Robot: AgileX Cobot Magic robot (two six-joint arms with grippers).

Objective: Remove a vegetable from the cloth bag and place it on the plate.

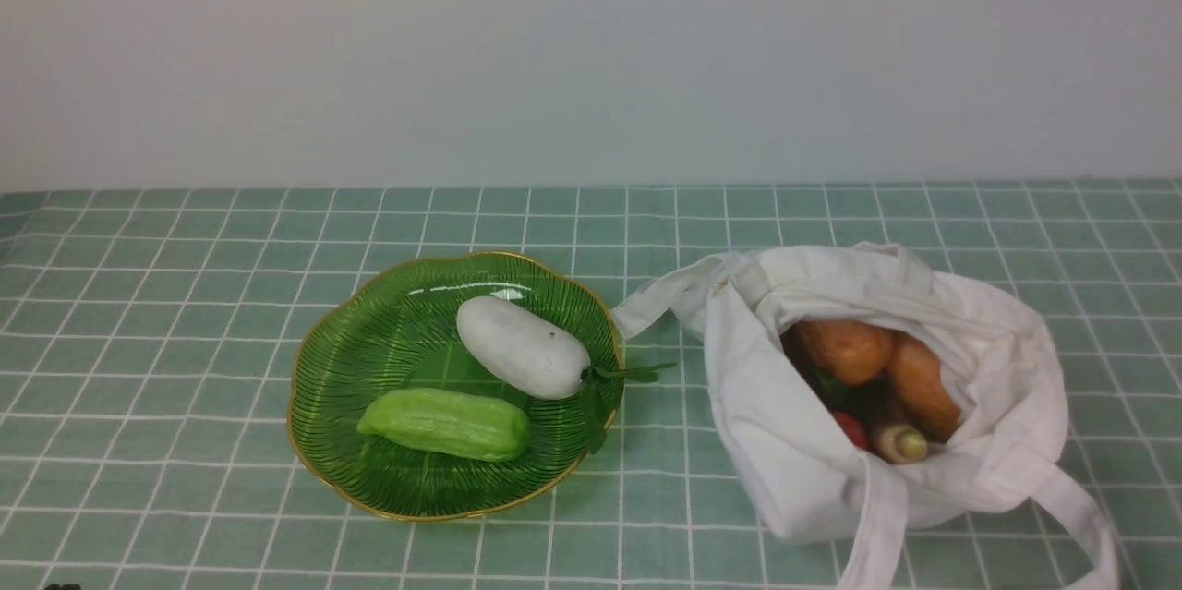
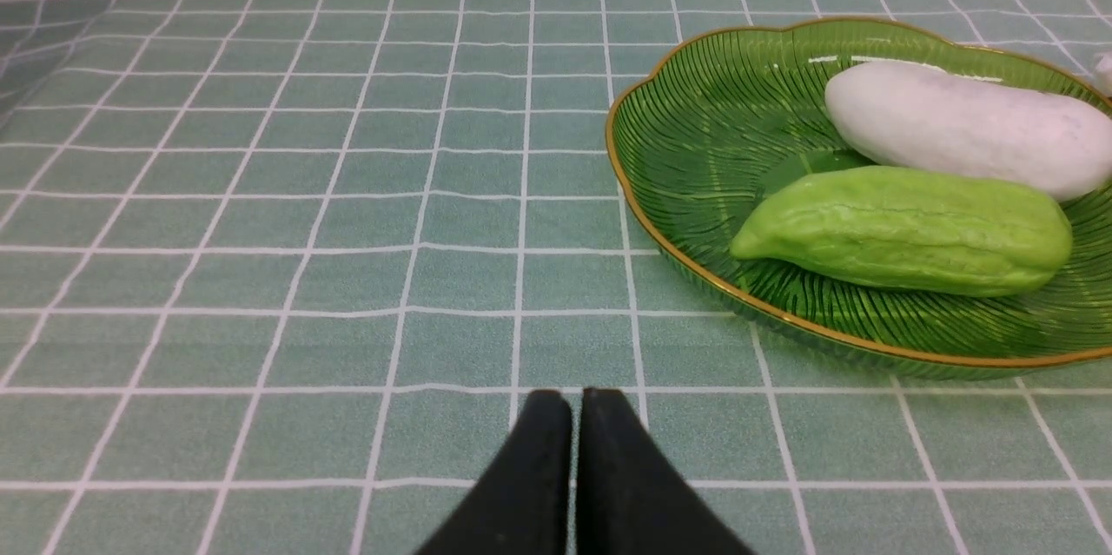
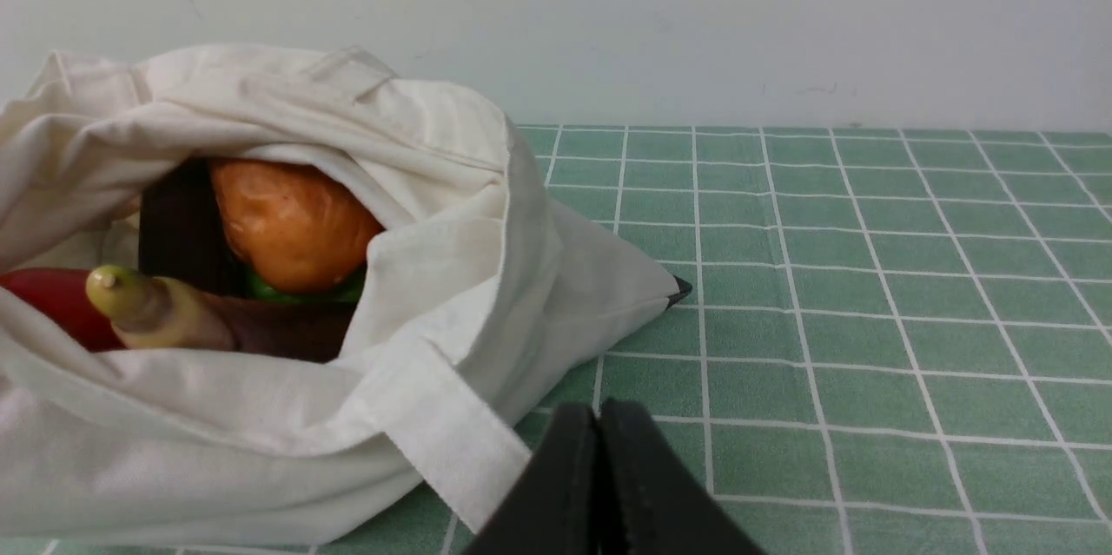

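Left gripper (image 2: pixel 573 403): its black fingertips are pressed together with nothing between them, low over the green checked tablecloth (image 1: pixel 166 295), near and left of the plate; it has no work in this step and is best kept clear.

Plate: the green ribbed glass plate with a gold rim (image 1: pixel 319 359) sits left of centre, with room left on its far-left part.

On the plate: a white oval radish-like vegetable (image 1: pixel 522 346) lies on the far right side with its green leaves (image 1: pixel 628 375) hanging over the rim toward the bag; a light green ridged gourd (image 1: pixel 446 424) lies nearer, just beside it.

Cloth bag: the white cloth tote bag (image 1: pixel 794 442) lies on its side at the right, mouth open toward the near side, one strap (image 1: pixel 660 299) trailing toward the plate.

Inside the bag: two orange plump, rounded vegetables (image 1: pixel 845 350) lie uppermost; below them are a red piece (image 1: pixel 851 429) and a pale stalk with a yellow-green tip (image 1: pixel 900 442).

Right gripper (image 3: pixel 599 416): fingertips closed, empty, low over the cloth just outside the right side of the bag mouth.

Step in hand: judged as reaching into the bag for the next vegetable.

Doing it well: spread the fingers before entering, go in through the open mouth rather than over the folded hem (image 3: pixel 408 147), and take the uppermost orange vegetable across its narrow width.

Risk: catching fabric with the vegetable would drag the whole bag.
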